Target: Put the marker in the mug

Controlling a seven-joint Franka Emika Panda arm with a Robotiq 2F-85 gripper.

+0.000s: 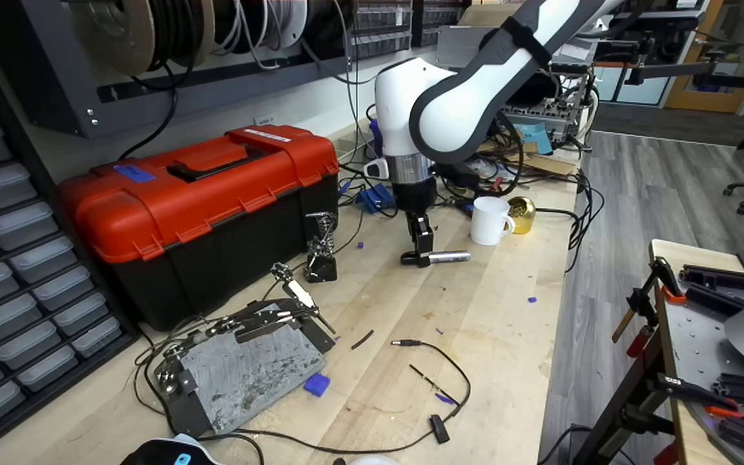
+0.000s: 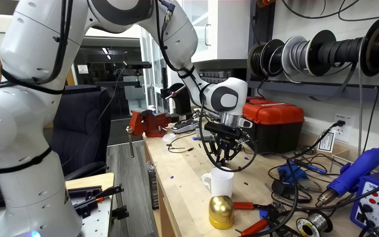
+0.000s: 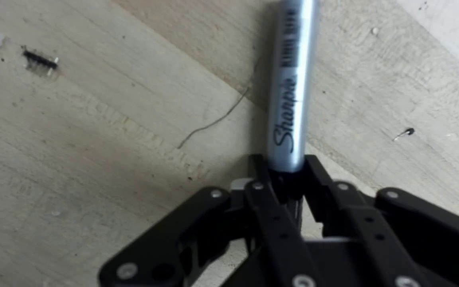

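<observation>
The marker is a silver Sharpie [image 1: 449, 256] with a black end. It lies about level, and its silver barrel [image 3: 291, 91] points up and away in the wrist view. My gripper [image 1: 418, 259] is low at the table, with its fingers closed on both sides of the black end; they also show in the wrist view [image 3: 286, 172]. I cannot tell whether the marker touches the table. The white mug [image 1: 489, 221] stands upright close to the marker's silver end, handle outward. In an exterior view the mug [image 2: 221, 182] stands in front of the gripper [image 2: 221, 162] and the marker is hidden.
A gold round holder [image 1: 522, 215] stands right beside the mug. Red-handled pliers [image 2: 255, 227] and tangled cables lie near it. A red and black toolbox [image 1: 217, 194] stands along the wall. A small metal stand [image 1: 321, 248] and a grey plate fixture [image 1: 252, 368] are on the table.
</observation>
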